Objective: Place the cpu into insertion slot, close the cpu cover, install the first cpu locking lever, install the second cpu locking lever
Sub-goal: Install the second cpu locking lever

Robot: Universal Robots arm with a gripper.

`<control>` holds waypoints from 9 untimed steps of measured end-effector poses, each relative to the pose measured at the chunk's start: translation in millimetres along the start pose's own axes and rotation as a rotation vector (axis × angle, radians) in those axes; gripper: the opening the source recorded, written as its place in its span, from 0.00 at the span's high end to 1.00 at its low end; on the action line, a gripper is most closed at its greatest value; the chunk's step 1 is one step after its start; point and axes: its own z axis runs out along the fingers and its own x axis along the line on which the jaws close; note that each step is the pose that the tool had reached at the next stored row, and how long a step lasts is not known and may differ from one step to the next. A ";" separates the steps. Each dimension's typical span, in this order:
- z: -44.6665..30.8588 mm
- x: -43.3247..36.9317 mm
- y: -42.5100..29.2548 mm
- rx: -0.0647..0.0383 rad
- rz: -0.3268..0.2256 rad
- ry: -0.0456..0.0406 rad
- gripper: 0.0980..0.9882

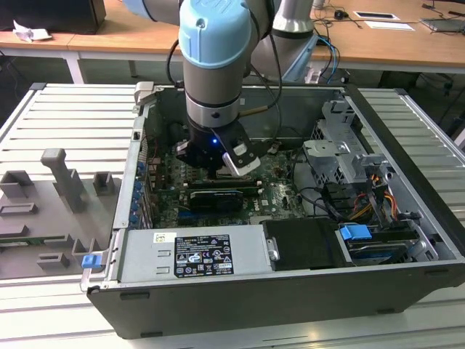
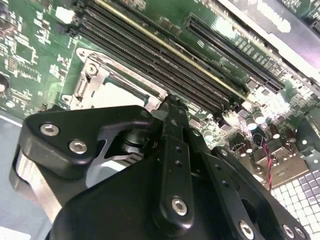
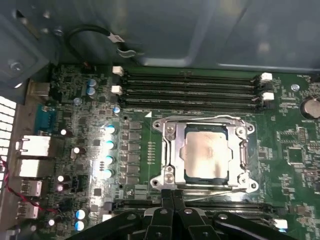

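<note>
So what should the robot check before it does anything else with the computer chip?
1. Chip seated: ok. The chip lies flat and square on the green board.
2. Cover down: ok. The metal cover lies flat, framing the chip.
3. Lever on the end effector's side hooked: cannot tell. A thin wire lever runs slanted along that edge of the cover.
4. End effector in place: ok. The end effector sits at the cover's edge, beside that lever.
5. End effector fingers: ok. They are shut together.
6. Cable out of the way: ok. The black cable lies far from the chip.
</note>
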 end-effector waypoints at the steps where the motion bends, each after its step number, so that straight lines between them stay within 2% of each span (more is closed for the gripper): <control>1: 1.0 0.2 -0.2 -0.002 -0.002 0.0003 0.99; 6: 8.8 1.5 -2.0 -0.016 -0.004 0.0003 0.99; 9: 11.8 2.4 -2.6 -0.030 -0.004 -0.0004 0.99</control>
